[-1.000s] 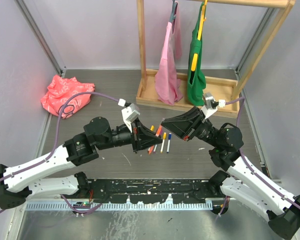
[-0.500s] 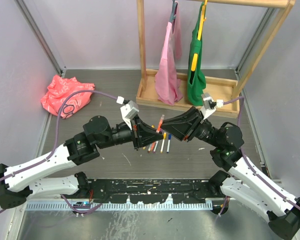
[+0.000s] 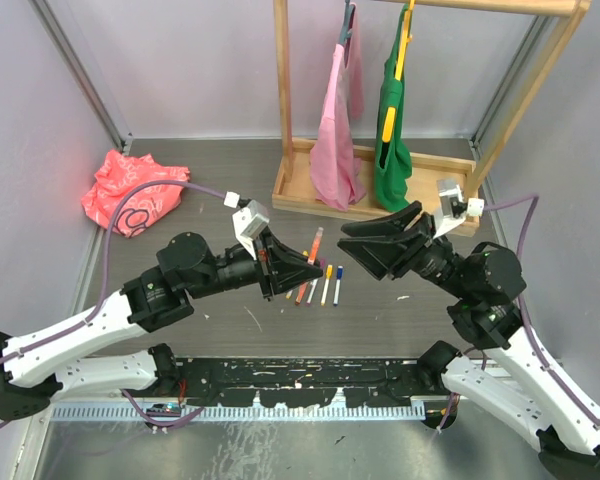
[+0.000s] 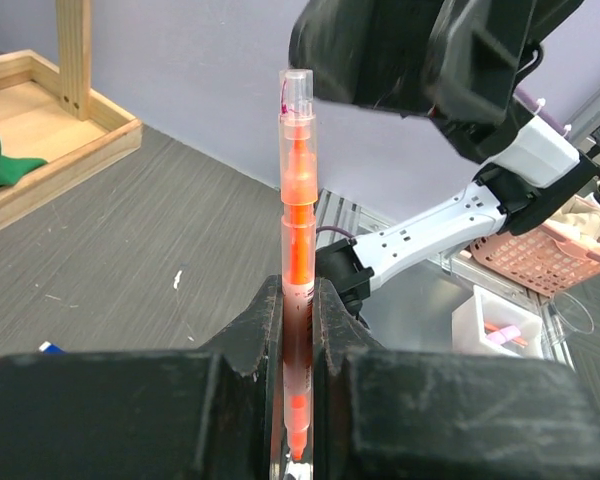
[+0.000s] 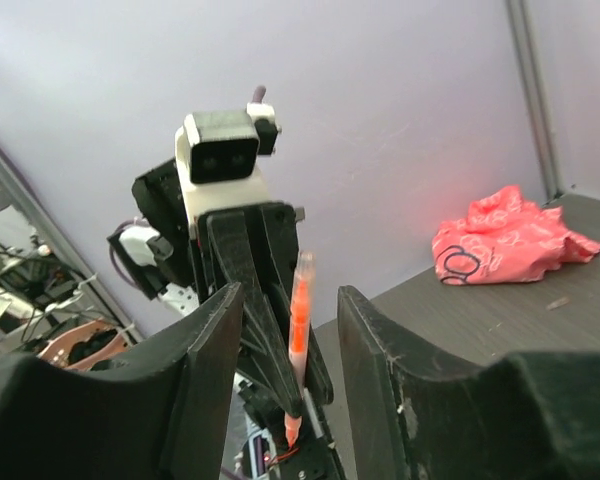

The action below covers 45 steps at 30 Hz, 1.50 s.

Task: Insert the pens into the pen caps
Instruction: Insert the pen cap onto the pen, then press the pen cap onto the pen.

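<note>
The left claw (image 4: 297,300) is clamped tight on the lower barrel of an orange pen (image 4: 297,190). The pen stands straight up out of the fingers, clear end on top and pointed tip down between them. The right claw (image 3: 348,243) faces it, partly open, holding nothing and just clear of the pen. More pens (image 3: 325,285) lie on the table (image 3: 210,200) below.

A dark grey, wood-grained tabletop (image 3: 210,200) is carrying everything here. A crumpled red plastic bag (image 3: 130,190) is lying at its far left. The base of a wooden rack (image 3: 305,203) is standing at the far side, right of centre. Near the middle, a few loose pens (image 3: 326,288) are lying side by side, running near to far. A white fleck (image 3: 401,297) is sitting to their right.
</note>
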Tool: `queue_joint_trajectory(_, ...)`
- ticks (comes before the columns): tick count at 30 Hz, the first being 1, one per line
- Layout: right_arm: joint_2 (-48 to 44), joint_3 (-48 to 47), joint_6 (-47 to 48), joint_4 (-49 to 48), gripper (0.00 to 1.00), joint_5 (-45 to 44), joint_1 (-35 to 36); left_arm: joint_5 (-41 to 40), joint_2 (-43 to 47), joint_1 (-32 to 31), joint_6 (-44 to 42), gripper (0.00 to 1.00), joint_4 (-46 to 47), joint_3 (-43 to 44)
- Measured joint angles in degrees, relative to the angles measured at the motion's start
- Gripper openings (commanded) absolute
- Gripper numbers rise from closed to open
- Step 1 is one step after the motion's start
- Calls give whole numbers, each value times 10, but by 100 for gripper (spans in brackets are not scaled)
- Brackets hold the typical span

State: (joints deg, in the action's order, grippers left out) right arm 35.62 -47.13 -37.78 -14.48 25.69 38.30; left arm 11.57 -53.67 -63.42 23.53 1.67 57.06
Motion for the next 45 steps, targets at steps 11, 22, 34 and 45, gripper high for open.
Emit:
queue_joint_trajectory(11, 47, -63, 20, 47, 50, -59, 0, 18, -15, 0, 1, 0, -23, 0)
queue_joint_trajectory(22, 91, -63, -3, 61, 47, -18, 0, 19, -28, 0, 0, 0, -28, 0)
queue_joint_trajectory(34, 90, -60, -16, 54, 43, 24, 0, 16, -28, 0, 0, 0, -28, 0)
queue_joint_trajectory(45, 94, -46, -17, 55, 16, 31, 0, 5, -28, 0, 1, 0, -28, 0)
